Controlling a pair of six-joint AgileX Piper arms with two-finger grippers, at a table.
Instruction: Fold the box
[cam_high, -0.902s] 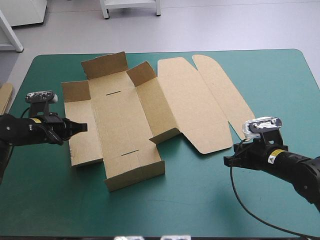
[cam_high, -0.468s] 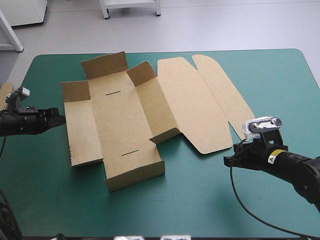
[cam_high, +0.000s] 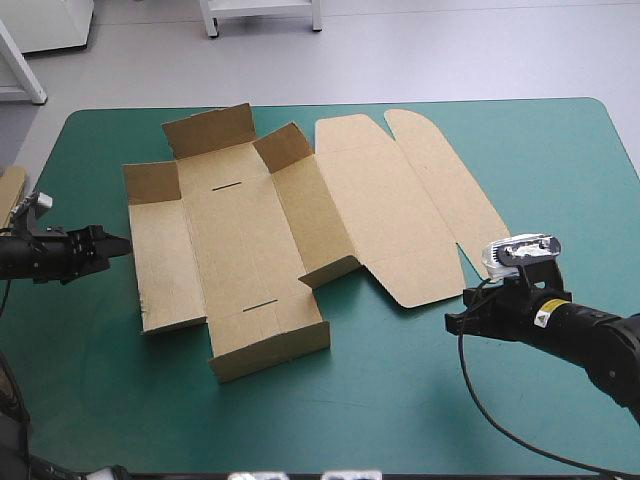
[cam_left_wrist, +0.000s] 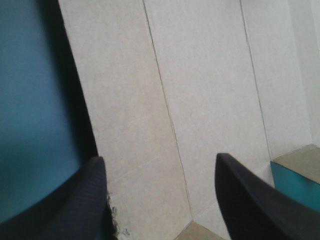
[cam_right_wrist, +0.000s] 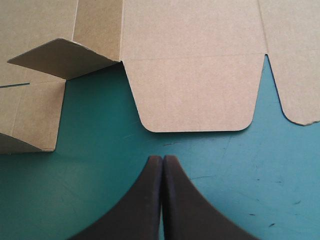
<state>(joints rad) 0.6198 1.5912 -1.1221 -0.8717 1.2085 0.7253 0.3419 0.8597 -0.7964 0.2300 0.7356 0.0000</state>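
Two claws flank the box (cam_high: 280, 230), half-raised left of centre: the open left claw (cam_high: 118, 243) should slip under its left flap (cam_high: 162, 265) and lift evenly; the closed right claw (cam_high: 452, 322) sits lower right.

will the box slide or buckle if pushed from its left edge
Likely slides: the box is a thin sheet lying loose on the teal-green cover, so probably light. Its panels look flat and stiff, but it would probably hinge along the scored creases. The raised flaps may tip if nudged.
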